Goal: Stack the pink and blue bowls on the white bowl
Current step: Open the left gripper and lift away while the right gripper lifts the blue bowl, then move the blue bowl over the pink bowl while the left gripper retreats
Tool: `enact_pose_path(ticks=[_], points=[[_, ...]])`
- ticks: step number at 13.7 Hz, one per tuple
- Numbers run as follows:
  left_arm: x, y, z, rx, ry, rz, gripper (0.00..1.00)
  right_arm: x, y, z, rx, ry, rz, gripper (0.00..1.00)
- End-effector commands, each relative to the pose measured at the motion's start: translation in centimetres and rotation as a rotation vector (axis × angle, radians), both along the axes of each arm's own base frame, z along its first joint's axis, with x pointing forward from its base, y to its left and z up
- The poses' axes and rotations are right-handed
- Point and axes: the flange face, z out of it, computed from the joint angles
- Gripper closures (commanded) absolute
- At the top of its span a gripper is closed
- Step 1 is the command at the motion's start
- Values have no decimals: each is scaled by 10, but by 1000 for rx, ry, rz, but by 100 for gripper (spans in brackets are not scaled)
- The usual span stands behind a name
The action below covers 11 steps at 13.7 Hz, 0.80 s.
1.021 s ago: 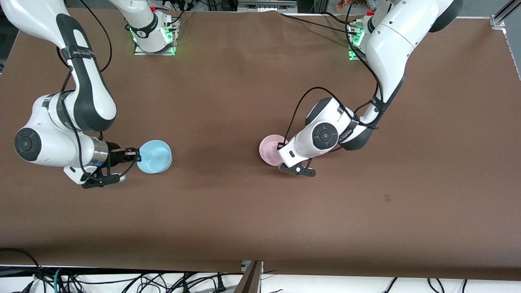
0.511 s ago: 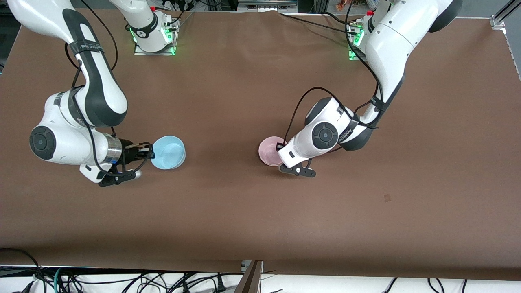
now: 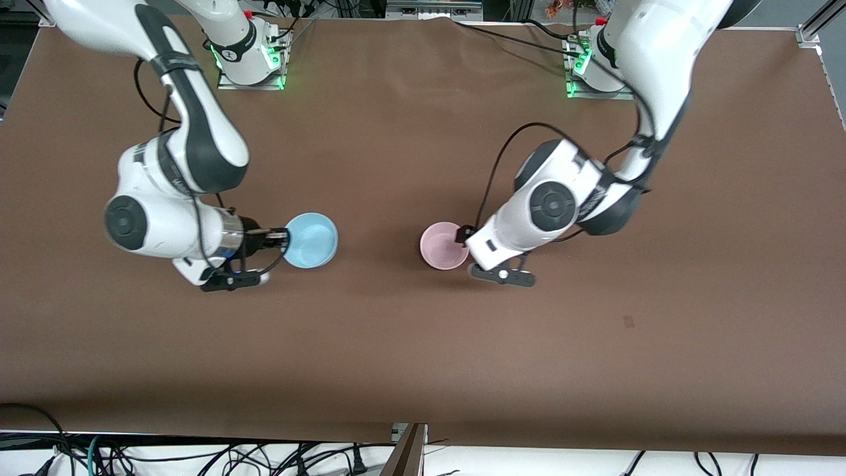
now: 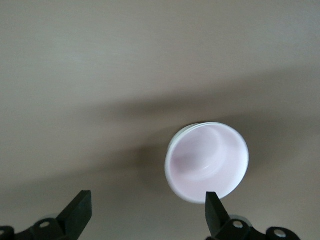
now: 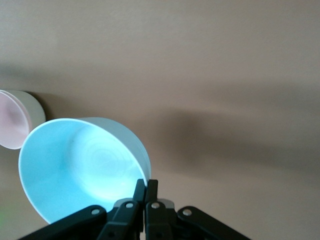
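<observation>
The pink bowl (image 3: 443, 246) stands upright mid-table, nested in the white bowl (image 5: 36, 109), of which only the off-white outer wall and a thin rim show. My left gripper (image 3: 466, 234) is open above and beside the pink bowl (image 4: 207, 160) on the left arm's side. Both fingertips are well above the rim, wide apart, and nothing is held. The blue bowl (image 3: 310, 240) hangs tilted above the table, toward the right arm's end from the pink bowl. My right gripper (image 3: 281, 237) is shut on the rim of the blue bowl (image 5: 80, 170).
Brown table cloth (image 3: 410, 344) lies all around the bowls. The arm bases (image 3: 251, 59) stand at the table's edge farthest from the front camera. Cables hang below the front edge.
The left gripper has opened and let go of the pink bowl, and its hand has drawn back a little. The right arm has carried the blue bowl toward the pink bowl.
</observation>
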Motion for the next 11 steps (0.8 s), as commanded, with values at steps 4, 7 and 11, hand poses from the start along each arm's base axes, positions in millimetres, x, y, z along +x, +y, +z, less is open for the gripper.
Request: enact_pose_path(ticks=[4, 7, 11], points=[[-8, 89, 101, 363, -81, -24, 0, -19, 86, 6, -5, -27, -119, 100], [0, 131, 157, 345, -155, 40, 0, -31, 134, -3, 5, -55, -219, 100], [-6, 157, 219, 323, -166, -40, 0, -51, 192, -24, 33, -90, -298, 100]])
